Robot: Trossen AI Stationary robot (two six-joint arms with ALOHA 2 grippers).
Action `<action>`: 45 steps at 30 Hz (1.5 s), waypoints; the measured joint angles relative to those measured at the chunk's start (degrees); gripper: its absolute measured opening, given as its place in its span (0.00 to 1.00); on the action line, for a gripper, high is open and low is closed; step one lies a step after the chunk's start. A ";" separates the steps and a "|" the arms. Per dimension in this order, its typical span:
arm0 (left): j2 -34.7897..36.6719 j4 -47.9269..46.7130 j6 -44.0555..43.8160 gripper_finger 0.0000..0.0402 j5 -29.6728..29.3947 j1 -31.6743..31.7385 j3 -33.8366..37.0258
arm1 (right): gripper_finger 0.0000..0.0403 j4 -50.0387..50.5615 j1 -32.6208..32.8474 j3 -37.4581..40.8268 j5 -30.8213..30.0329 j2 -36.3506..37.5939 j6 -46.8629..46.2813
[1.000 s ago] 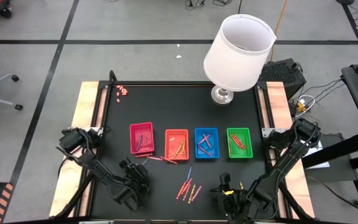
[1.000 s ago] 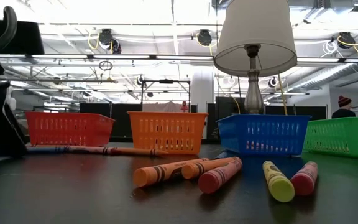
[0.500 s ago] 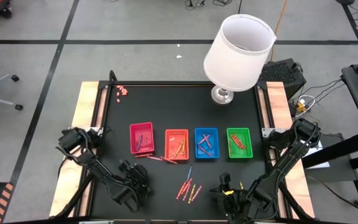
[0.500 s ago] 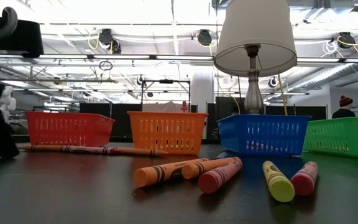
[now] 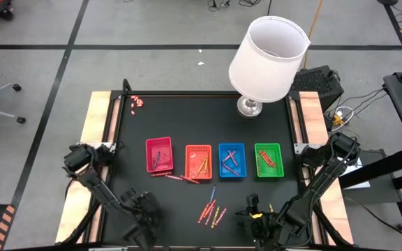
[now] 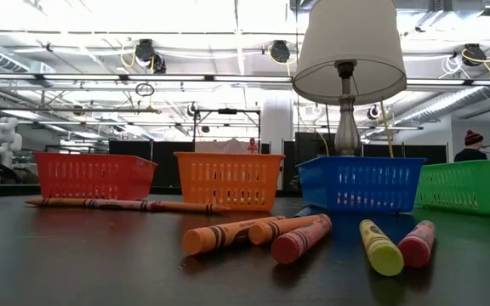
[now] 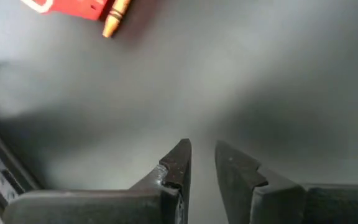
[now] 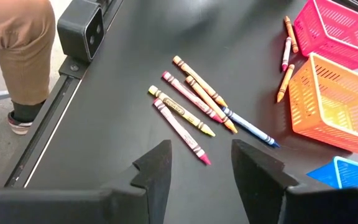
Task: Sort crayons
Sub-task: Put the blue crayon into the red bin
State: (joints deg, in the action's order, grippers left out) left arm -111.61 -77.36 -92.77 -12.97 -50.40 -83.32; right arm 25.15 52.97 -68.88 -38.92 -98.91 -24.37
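**Left gripper nearly closed and empty; loose crayons on the mat**

Left gripper (image 7: 202, 155) is positioned low at the near left of the table, and its fingers are seen with only a narrow gap between them and nothing gripped. From above it is partly cut off by the picture's edge. Right gripper (image 8: 197, 158) is parked at the near right edge with its fingers set apart and empty; beyond it, part of a person's leg and shoe (image 8: 18, 62) is visible beside the table.

Four baskets are arranged in a row at mid-table: a pink-red basket (image 5: 159, 154), an orange basket (image 5: 198, 161), a blue basket (image 5: 232, 160) and a green basket (image 5: 269, 160). Several crayons are held in each; exact counts cannot be made out from above.

Loose crayons are laid in two groups. A cluster (image 5: 211, 209) of six, counted in the right wrist view, is located near the front centre, just ahead of the right gripper. About three more (image 5: 176, 177) are laid end to end just in front of the pink-red and orange baskets.

One white lamp (image 5: 267, 59) is placed at the far side of the table. Small pink-red bits (image 5: 137, 102) are gathered at the far left corner.
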 joint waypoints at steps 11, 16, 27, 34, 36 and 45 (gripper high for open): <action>0.02 -1.93 1.07 0.18 20.85 -5.59 -4.23 | 0.37 -0.68 -0.04 0.00 0.00 0.00 0.01; 0.04 -5.50 -18.39 0.18 23.26 -7.58 -3.96 | 0.37 -0.90 -0.11 0.00 -0.01 0.00 0.01; -2.01 -3.11 -37.83 0.18 24.59 -7.83 1.11 | 0.37 -0.89 -0.11 0.00 0.03 0.00 1.27; -2.43 -5.27 -42.47 0.18 30.40 -7.63 6.26 | 0.37 -0.95 -0.85 0.00 -0.09 0.00 7.40; -2.43 -5.15 -42.75 0.18 31.27 -7.58 7.77 | 0.37 -1.15 -1.43 0.00 -0.09 0.00 8.73; -2.43 -4.10 -42.10 0.18 33.21 -6.82 9.68 | 0.37 -1.18 -4.63 0.00 -0.04 0.00 13.07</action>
State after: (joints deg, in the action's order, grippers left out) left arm -114.04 -81.46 -134.87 20.24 -57.22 -73.63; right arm 23.97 48.34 -68.88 -38.96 -98.91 -11.29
